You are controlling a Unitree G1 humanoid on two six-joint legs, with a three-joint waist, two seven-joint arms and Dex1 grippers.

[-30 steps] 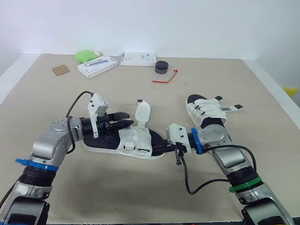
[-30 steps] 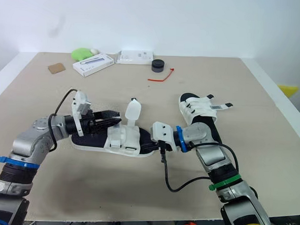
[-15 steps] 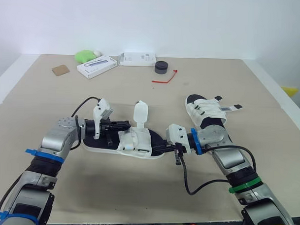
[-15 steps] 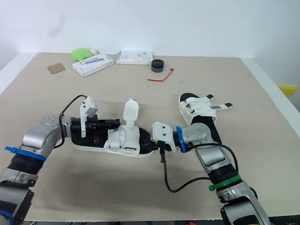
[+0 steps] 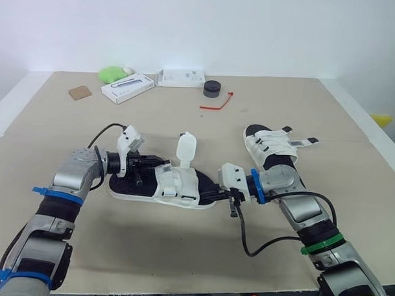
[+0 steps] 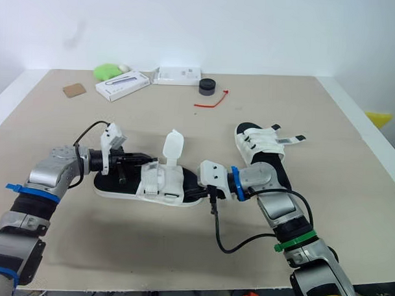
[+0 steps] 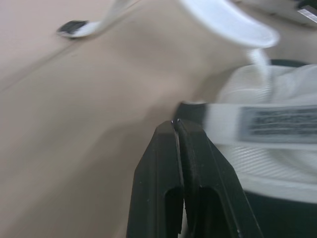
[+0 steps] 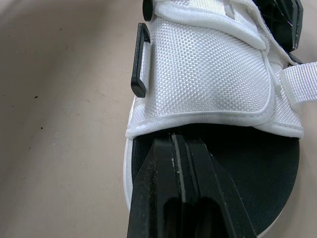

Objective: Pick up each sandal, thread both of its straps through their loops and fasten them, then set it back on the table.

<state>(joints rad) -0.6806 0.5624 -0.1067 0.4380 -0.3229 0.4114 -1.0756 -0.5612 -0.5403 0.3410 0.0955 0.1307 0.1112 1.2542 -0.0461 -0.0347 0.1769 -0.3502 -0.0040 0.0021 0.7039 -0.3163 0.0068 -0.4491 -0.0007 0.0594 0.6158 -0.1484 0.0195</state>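
Observation:
A white-strapped sandal (image 5: 173,188) with a black footbed lies flat at mid-table, one strap (image 5: 186,149) standing upright. My left gripper (image 5: 153,164) lies low over its heel half, fingers (image 7: 171,148) shut, their tips against the black end of a labelled strap (image 7: 275,124). My right gripper (image 5: 213,188) is at the toe end, its shut fingers (image 8: 173,163) resting on the footbed just short of the front strap (image 8: 208,84). A second sandal (image 5: 272,149) lies to the right with its straps open, sticking out to the right.
At the far edge lie a green object (image 5: 112,73), two white boxes (image 5: 127,87) (image 5: 182,76), a black puck (image 5: 213,88), a red tie (image 5: 218,101) and a brown card (image 5: 80,91). Bare table lies in front of the sandals.
My left arm has lowered and drawn back to the left, bringing the gripper down flat over the sandal's heel half. The right arm and both sandals have stayed put.

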